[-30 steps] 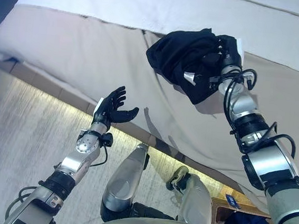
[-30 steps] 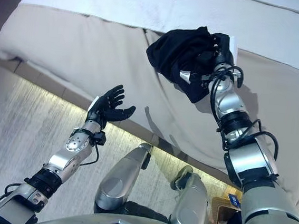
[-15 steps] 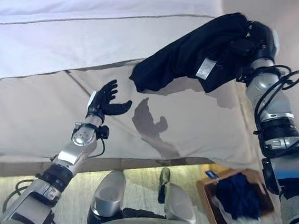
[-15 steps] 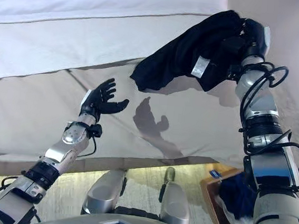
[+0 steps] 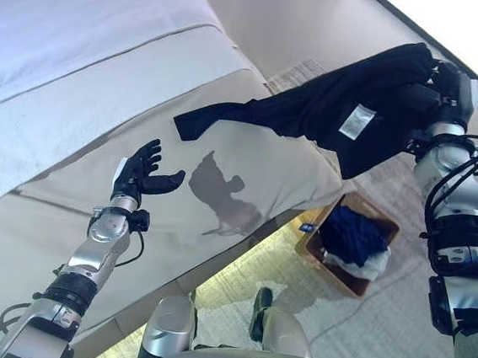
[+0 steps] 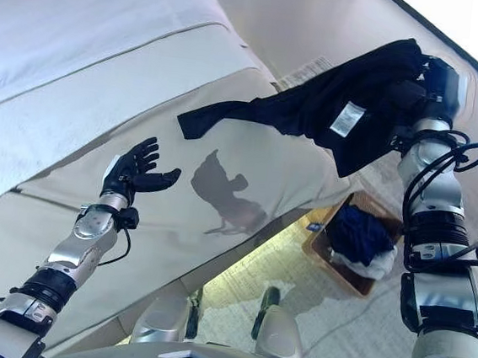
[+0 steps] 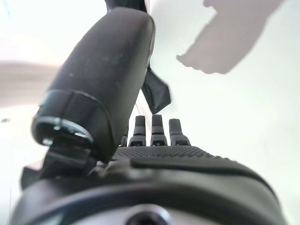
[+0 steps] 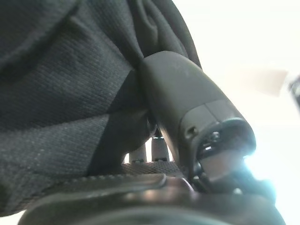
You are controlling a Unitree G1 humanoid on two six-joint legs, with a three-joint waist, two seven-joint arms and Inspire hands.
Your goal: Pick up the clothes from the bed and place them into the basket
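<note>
— What was the left hand (image 5: 138, 173) doing?

— It hung over the bed (image 5: 102, 107), fingers spread and relaxed, with nothing in it.

— And the garment (image 5: 330, 112)?

— A black one, up in the air. Its loose end trailed out over the corner of the bed, and a white tag (image 5: 356, 123) showed on it.

— What held it?

— The right hand (image 5: 447, 85), raised high, fingers and thumb closed round the bunched cloth.

— The basket (image 5: 332, 268)?

— On the floor beside the bed, below that arm, with dark blue clothes (image 5: 354, 237) already in it.
</note>
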